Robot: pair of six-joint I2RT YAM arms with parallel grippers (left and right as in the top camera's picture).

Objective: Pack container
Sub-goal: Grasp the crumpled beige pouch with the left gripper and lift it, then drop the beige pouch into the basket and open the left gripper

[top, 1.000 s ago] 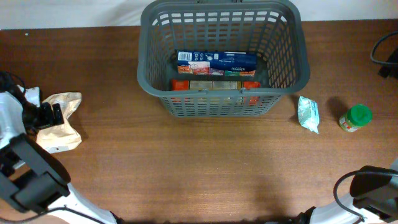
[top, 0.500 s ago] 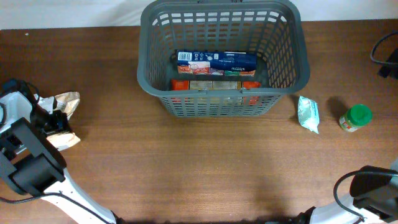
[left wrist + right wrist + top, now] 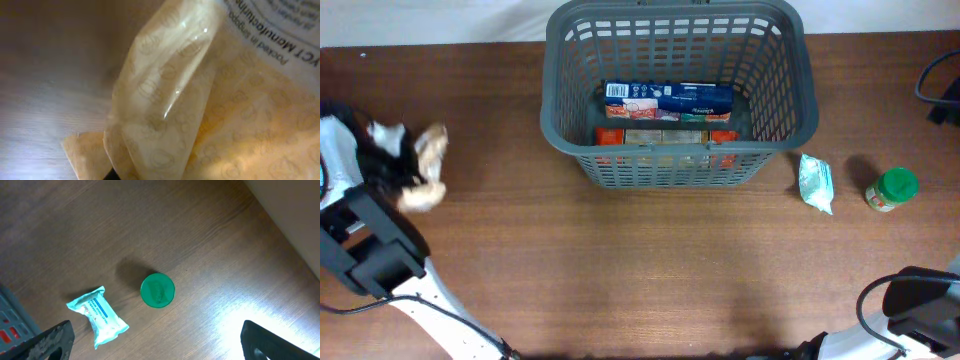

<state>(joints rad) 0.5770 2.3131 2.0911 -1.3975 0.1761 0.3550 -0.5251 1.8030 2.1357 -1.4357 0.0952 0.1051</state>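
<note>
1. Basket (image 3: 670, 172): it stands upright at the far middle of the table (image 3: 620, 270) with its top open. One corner of it shows at the lower left edge of your right wrist view (image 3: 7, 325).
2. Contents: a blue box (image 3: 667, 98) lies lengthways on the basket floor. A red pack (image 3: 665, 137) lies just in front of it, against the near wall.
3. Left gripper (image 3: 390, 165): it is at the table's left edge, well apart from the basket, and is blurred in the overhead view. A tan crinkled bag (image 3: 425, 165) is bunched against it. Your left wrist view is filled by that bag (image 3: 210, 115), with print at the top right. The fingers are closed on the bag.
4. Right gripper (image 3: 157, 342): its fingers are spread wide with nothing between them. It hangs over bare table to the right of the basket.
5. Loose items: a pale blue-green packet (image 3: 816, 182) (image 3: 97, 316) lies flat just beside the basket's near right corner. A jar (image 3: 892, 189) (image 3: 157, 290) with a green lid stands upright to the right of the packet, near it but not touching.
</note>
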